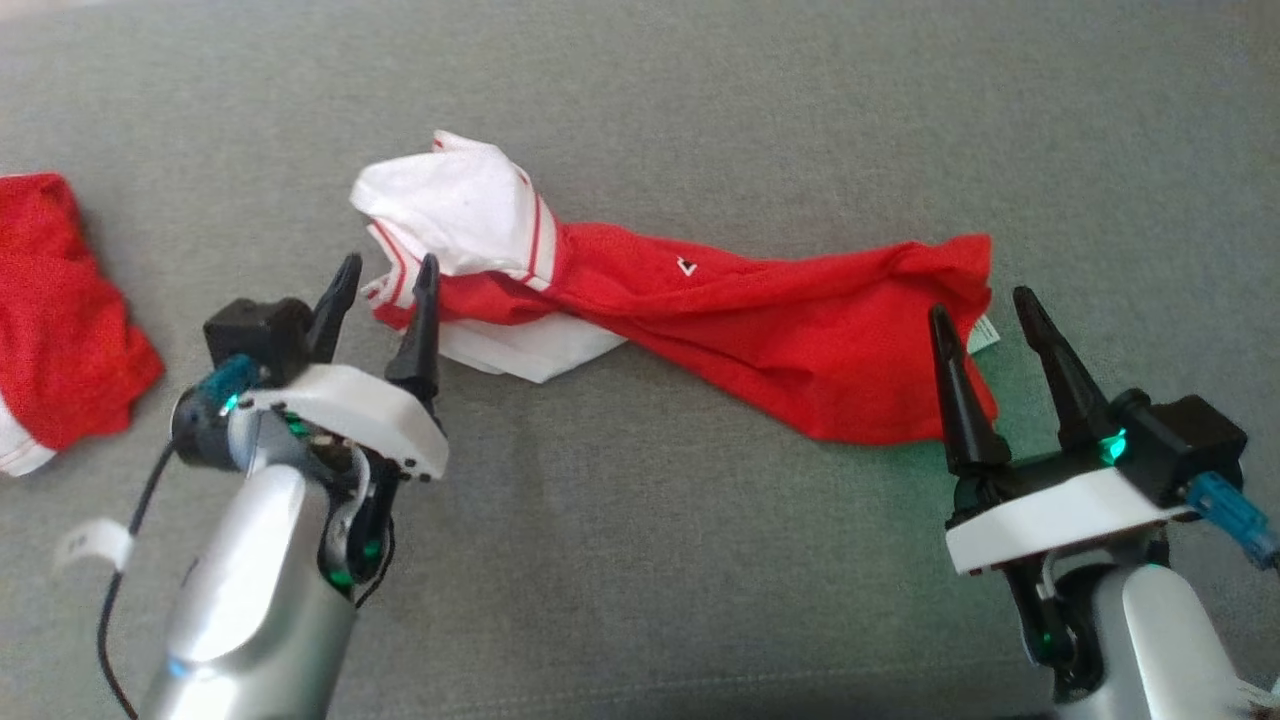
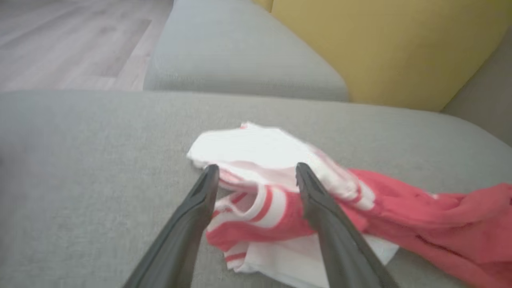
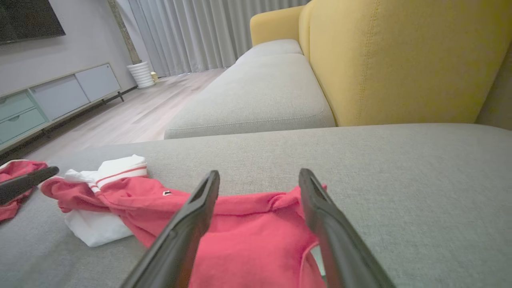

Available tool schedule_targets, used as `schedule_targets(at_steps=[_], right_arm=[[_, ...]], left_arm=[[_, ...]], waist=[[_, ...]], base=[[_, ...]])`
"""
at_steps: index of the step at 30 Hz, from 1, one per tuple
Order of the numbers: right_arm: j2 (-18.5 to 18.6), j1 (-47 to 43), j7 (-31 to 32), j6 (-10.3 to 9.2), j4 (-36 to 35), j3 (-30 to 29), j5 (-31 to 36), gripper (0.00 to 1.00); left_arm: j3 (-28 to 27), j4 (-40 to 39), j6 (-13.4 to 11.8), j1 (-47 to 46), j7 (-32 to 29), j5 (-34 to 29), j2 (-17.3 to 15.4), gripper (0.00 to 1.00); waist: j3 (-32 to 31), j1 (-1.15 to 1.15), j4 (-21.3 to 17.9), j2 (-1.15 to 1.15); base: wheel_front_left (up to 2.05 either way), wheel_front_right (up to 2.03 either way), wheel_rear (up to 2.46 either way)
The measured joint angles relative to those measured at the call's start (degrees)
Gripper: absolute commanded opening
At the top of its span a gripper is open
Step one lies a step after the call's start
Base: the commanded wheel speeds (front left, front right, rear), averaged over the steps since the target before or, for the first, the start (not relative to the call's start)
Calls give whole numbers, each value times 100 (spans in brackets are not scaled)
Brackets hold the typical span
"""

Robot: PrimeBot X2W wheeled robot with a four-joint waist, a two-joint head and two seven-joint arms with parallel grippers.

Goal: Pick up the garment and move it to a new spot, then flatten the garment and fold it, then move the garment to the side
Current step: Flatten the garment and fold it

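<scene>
The garment (image 1: 760, 320) is a red shirt with white, red-striped sleeves, stretched out in a crumpled band across the grey cushion. Its white end (image 1: 460, 210) bunches at the left, its red hem (image 1: 900, 340) lies at the right. My left gripper (image 1: 382, 272) stands open beside the striped white end, fingertips at its edge, not yet gripping it; the left wrist view shows that end (image 2: 260, 200) between the fingers (image 2: 200, 204). My right gripper (image 1: 985, 305) is open over the red hem (image 3: 256, 236), holding nothing.
A second red cloth with a white edge (image 1: 60, 310) lies at the far left of the grey cushion (image 1: 640, 560). A yellow sofa back (image 3: 400, 60) rises behind, with another grey seat (image 3: 256, 92) and wooden floor (image 3: 132, 116) beyond.
</scene>
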State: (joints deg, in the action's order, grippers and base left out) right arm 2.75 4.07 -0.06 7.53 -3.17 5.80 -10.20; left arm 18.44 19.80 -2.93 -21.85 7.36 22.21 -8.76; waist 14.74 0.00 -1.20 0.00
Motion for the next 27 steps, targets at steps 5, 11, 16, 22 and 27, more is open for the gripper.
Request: schedule_targets(at_steps=[5, 11, 16, 22, 27], right_arm=[[0, 16, -46, 0, 123, 3, -52, 100], [0, 23, -51, 0, 169, -3, -135, 100], [0, 22, -51, 0, 182, -7, -191, 100], [0, 19, -51, 0, 186, -63, -221, 100], [0, 2, -47, 0, 189, -100, -232, 100]], left_arm=[[-97, 1192, 292, -375, -435, 441, 102, 35], [-86, 1582, 446, -537, -363, 567, 194, 0], [-78, 1530, 426, -429, -76, 559, 194, 0], [-8, 926, 282, 389, 168, 506, 193, 0], [100, 199, 51, 1044, 207, 457, 194, 0]], waist=[[199, 0, -160, 0], [192, 0, -165, 0], [151, 0, -134, 0], [109, 0, 0, 0], [33, 0, 96, 0]], base=[[0, 0, 0], [0, 0, 0], [0, 0, 0], [0, 0, 0], [0, 0, 0]])
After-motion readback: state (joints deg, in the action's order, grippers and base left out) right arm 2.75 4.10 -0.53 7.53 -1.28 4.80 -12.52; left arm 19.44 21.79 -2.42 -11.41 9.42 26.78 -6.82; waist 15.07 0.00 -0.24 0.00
